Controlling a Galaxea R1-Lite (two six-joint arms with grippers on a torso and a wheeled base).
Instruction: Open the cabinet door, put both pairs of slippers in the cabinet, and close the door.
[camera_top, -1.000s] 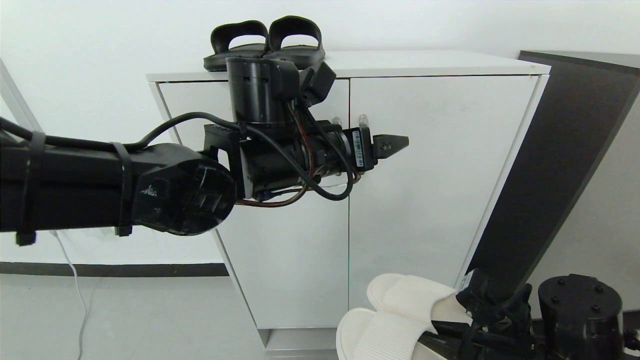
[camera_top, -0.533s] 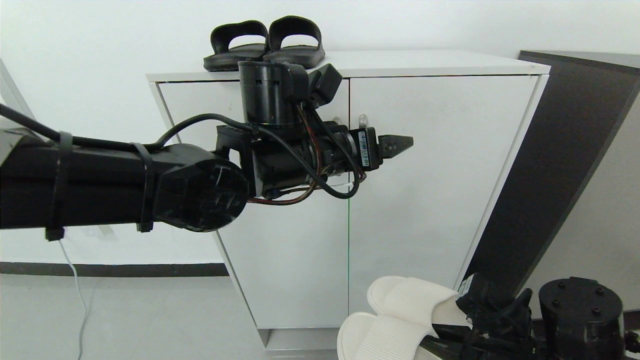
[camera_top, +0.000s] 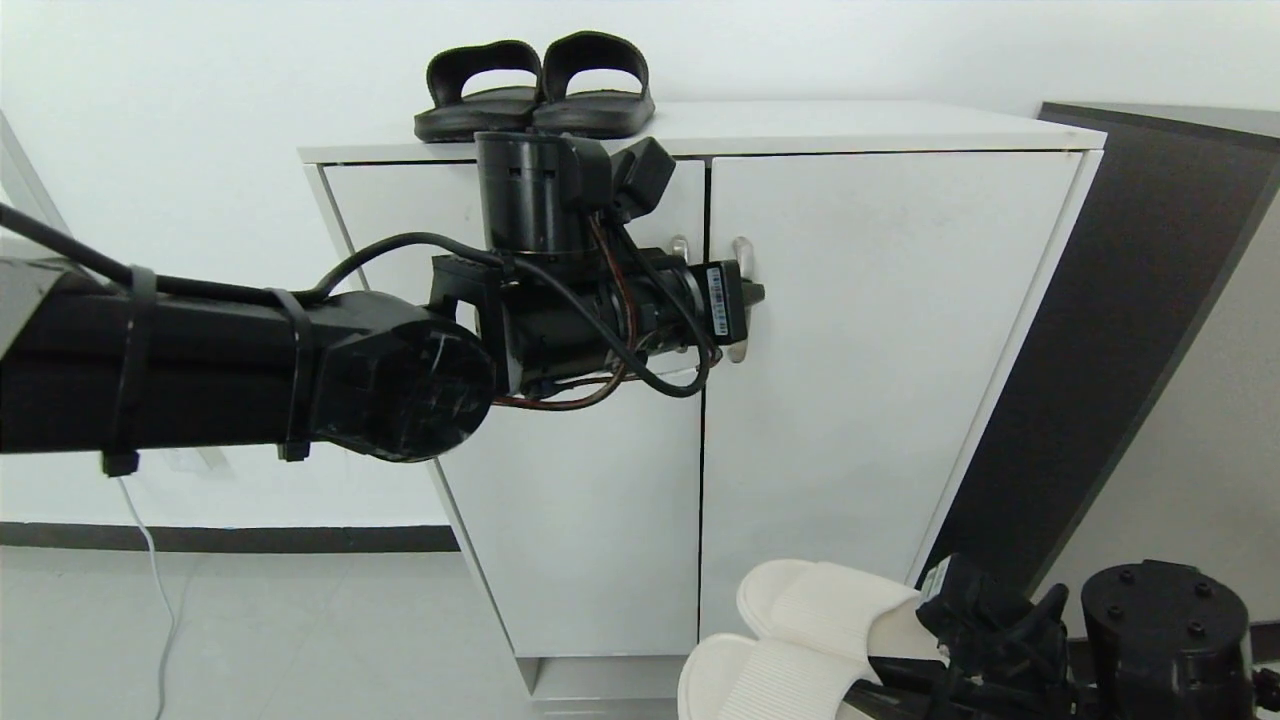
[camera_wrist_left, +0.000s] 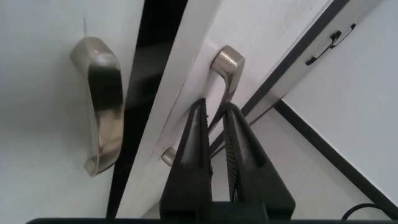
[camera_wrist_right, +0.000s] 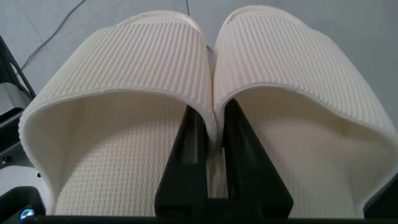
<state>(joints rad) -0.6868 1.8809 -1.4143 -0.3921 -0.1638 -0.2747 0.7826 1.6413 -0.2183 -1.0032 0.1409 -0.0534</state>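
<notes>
The task is only just getting under way: the left gripper is clamping its fingers, nearly together, on the door handle of the right cabinet door. A dark gap is showing beside that door's edge in the left wrist view, so the door is, by my judgement, standing barely ajar. The right gripper is pinching the white slippers by their touching inner walls, holding them low in front of the cabinet, while the black slippers are sitting side by side on its top. Neither pair is inside yet — the full opening, both placements and the closing are all remaining. The cabinet's inside is lying hidden, the left fingertips are just showing past the gripper body in the head view, the white pair is running off that view's lower edge, and how far the door is standing open is hard to make out.
</notes>
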